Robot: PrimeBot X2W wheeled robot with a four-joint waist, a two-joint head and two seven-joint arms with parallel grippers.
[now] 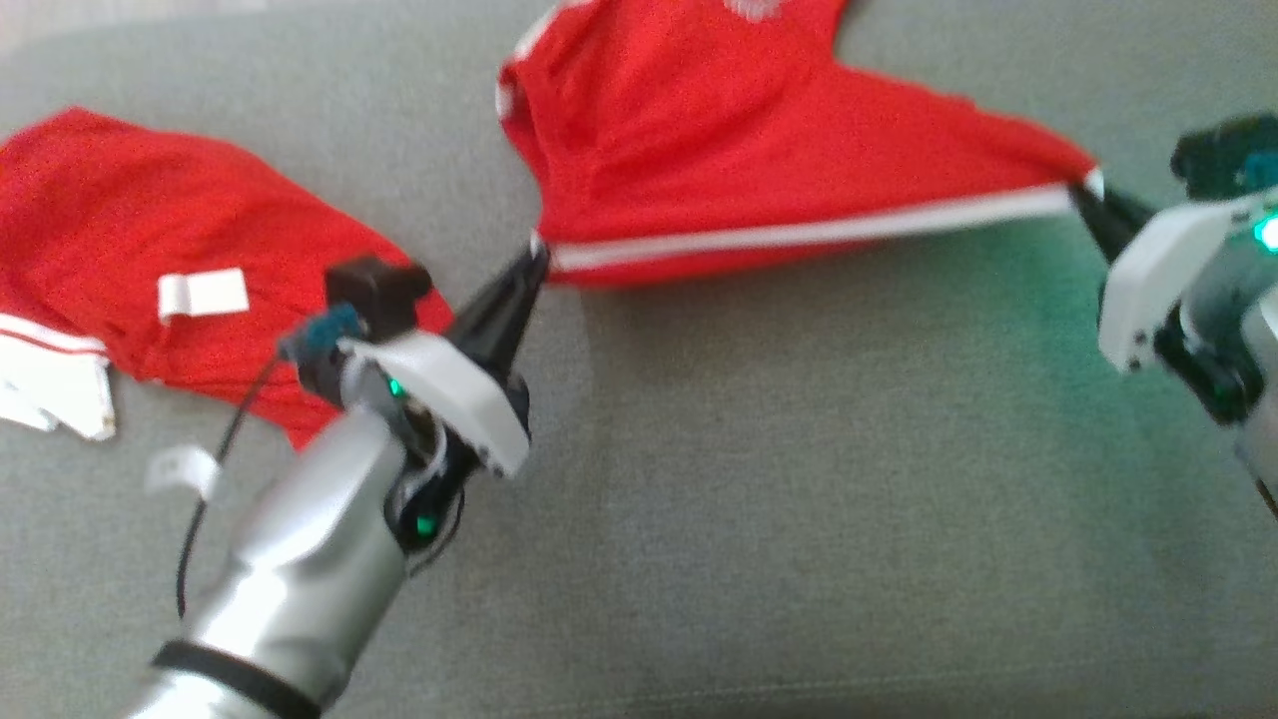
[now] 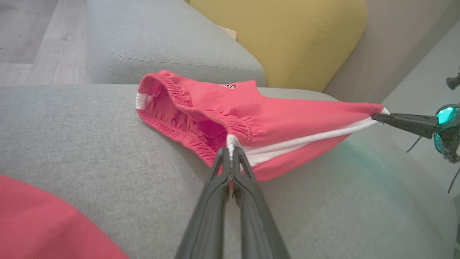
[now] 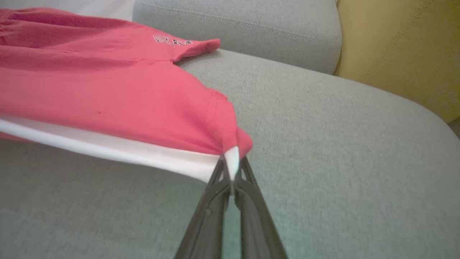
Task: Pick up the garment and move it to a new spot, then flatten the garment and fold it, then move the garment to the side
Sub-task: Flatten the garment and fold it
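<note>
Stretched taut between the two tools: red fabric shorts with a white side stripe (image 1: 699, 150). Held edge raised just above the grey woven sofa seat (image 1: 799, 519), far side of the cloth resting on it.

Clamped in the left tool (image 1: 539, 262), fingers together, the elastic-waistband end of the stripe. Clamped likewise in the right tool (image 1: 1086, 192), fingers together, the leg-hem end of the same stripe.

Running straight from one tool to the other, then, the long axis of the shorts. Bulk of the cloth ahead of both sets of fingertips, toward the sofa back and the mustard-yellow cushion (image 2: 287, 39). Open waistband gaping just beyond the left tool.

Off to the outer side of the left tool, well apart from the held shorts, a second red garment with a white label (image 1: 120, 220). Not to be caught up.

Probably at the carry-and-lay-down stage, judging by cloth neither flattened nor folded yet. Next, likely, lowering both tools together, with the stripe kept taut and level, to lay the shorts flat. Neither arm nearer: an equal share of the edge for each. Some risk of so thin a pinch slipping off if pulled any wider.
</note>
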